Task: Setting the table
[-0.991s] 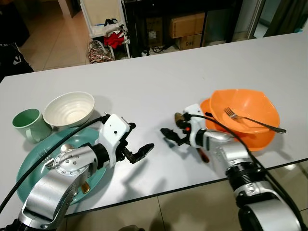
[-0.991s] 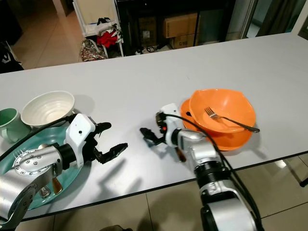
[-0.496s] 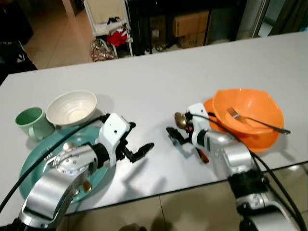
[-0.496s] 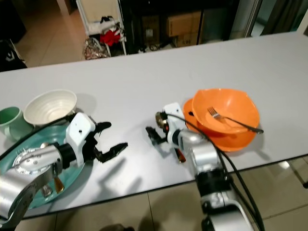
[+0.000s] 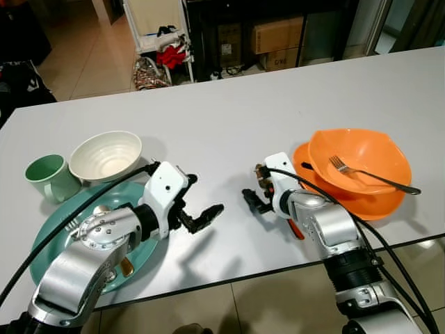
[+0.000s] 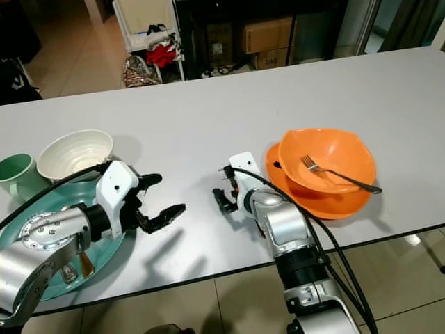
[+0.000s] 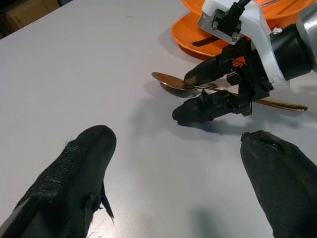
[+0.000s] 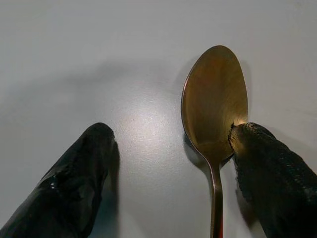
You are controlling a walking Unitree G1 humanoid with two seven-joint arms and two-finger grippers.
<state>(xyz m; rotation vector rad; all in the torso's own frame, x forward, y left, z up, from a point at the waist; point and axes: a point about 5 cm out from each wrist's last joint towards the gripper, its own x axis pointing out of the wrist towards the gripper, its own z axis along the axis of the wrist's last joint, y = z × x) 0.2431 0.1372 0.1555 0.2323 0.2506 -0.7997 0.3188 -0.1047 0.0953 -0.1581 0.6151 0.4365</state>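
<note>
A: What are the right gripper's (image 5: 254,197) fingers (image 8: 267,173) doing?

B: They stand spread over the counter (image 5: 229,111). One black finger touches the edge of the bronze spoon's (image 8: 214,106) bowl; the other rests on bare counter with a clear gap to the spoon. So the spoon lies flat between them, touched on one side and not clamped.

A: And the spoon's handle?

B: It runs back under the right wrist toward the near edge of the counter, as the left wrist view shows.

A: The left gripper (image 5: 201,209)?

B: Its two fingers (image 7: 74,173) are wide apart, holding nothing, well above the counter and pointing at the right gripper. The two grippers are near each other but not touching.

A: What lies around them?

B: Behind the right gripper sits an orange bowl (image 5: 358,160) on an orange plate (image 5: 386,205), with a silver fork (image 5: 372,175) lying in the bowl, its handle sticking out over the rim. Under the left arm is a teal plate (image 5: 49,233) with cutlery on it, mostly hidden by the arm. Beyond that plate stand a white bowl (image 5: 104,154) and, just beside it, a green mug (image 5: 49,177).

A: And past the counter?

B: A tiled floor, a white rack (image 5: 156,28) with red cloth on it, and cardboard boxes (image 5: 278,35) on dark shelves.
</note>
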